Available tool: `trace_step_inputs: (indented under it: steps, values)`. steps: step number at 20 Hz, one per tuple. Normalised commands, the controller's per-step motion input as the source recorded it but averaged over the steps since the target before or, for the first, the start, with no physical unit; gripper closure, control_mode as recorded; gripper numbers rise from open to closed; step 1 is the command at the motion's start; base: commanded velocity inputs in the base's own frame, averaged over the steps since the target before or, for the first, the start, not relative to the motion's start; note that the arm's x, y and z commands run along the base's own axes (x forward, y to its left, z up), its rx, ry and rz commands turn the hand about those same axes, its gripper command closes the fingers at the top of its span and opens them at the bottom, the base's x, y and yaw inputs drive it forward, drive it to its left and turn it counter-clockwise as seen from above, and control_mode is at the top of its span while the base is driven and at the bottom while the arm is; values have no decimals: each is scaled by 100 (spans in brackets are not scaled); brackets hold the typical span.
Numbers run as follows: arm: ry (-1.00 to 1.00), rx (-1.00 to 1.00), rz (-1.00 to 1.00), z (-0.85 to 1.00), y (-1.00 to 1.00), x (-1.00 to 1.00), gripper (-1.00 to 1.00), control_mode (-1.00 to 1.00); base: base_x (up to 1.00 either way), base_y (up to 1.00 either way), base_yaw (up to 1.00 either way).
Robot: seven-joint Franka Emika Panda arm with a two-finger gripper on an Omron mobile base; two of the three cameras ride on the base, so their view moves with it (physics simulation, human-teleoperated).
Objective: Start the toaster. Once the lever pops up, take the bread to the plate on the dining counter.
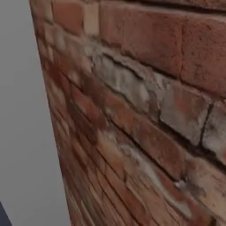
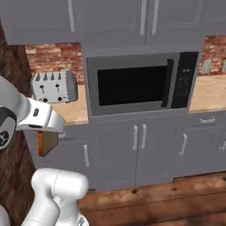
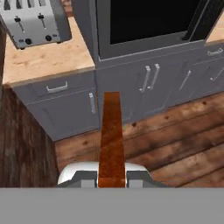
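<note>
Bread (image 3: pixel 111 140) in jaws; toaster (image 2: pixel 54 86) behind

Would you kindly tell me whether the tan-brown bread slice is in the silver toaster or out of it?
Out: the tan-brown bread slice sits edge-on between the gripper jaws, apart from the silver toaster.

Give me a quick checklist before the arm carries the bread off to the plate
1. Bread between the fingers, seen edge-on: ok.
2. Gripper shut on it: ok.
3. Bread clear of the toaster: ok, held out over the wood floor.
4. Plate and dining counter located: cannot tell.
5. Room on the left: not ok, the brick wall is close in the left base view.
</note>
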Motion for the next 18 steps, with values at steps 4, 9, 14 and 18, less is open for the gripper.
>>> trace_step_inputs:
  steps: [4,9,14,18]
  values:
    - [0,0,0,0,0,0,100,100,-34,-1,-86]
    - [0,0,0,0,0,0,100,100,-19,-3,-83]
    - [0,0,0,0,0,0,100,100,-9,-15,-78]
    - [0,0,0,0,0,0,100,100,-4,-24,-71]
